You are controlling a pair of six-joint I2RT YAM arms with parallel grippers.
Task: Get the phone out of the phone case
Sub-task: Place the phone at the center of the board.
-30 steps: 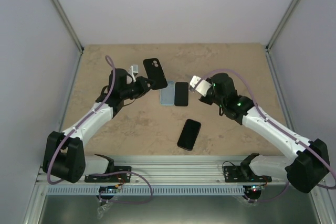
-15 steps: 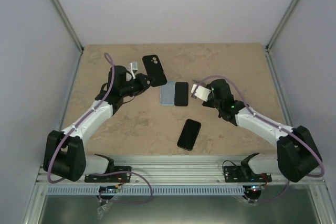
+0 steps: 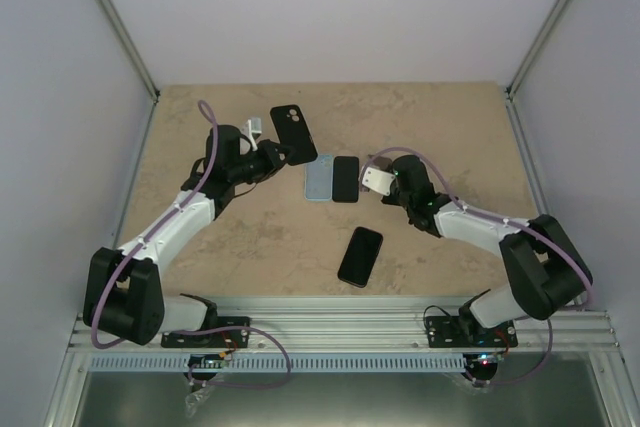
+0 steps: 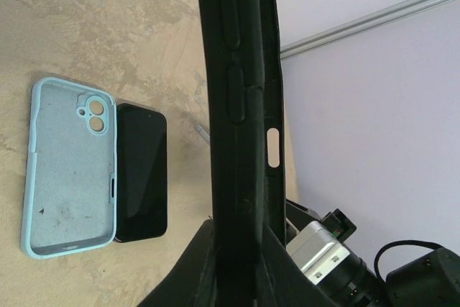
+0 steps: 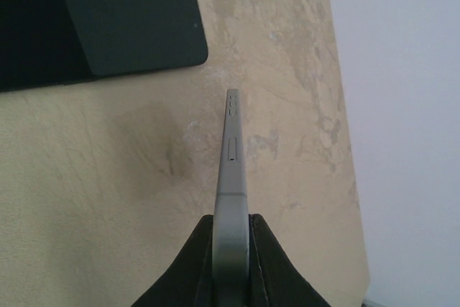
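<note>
Starting at the pale blue rubbery phone case [image 3: 317, 183], lying open side up on the beige marbled tabletop [image 3: 450, 127], camera cut-out showing. Touching its right edge, flat and parallel: a black glossy slab phone [image 3: 345, 179]. Now up and away to the left of that blue case, farther from the arm bases and lifted clear of the table: the black soft-shell phone case [image 3: 293, 133], pinched hard at its lower end by the left gripper [image 3: 283, 154]. Seen edge-on from the left wrist, with raised button bumps and a small oval slot along the side; seen from above, showing its back and two camera holes. Cannot tell from either view whether anything sits inside. Over to the right of the blue case, just past the black slab: the thin silver-grey metal-edged phone [image 5: 231, 141], nipped by one end in the right gripper [image 5: 231, 239], squeezed firmly, edge-on to the right wrist camera with its side buttons in plain sight. Cannot tell whether touching the table or just above it. Well apart from the black case, with the blue case and the black slab in between. Nearer the arm bases and a little right of the blue case, flat and slanted: a second black glossy phone [image 3: 360, 256].
</note>
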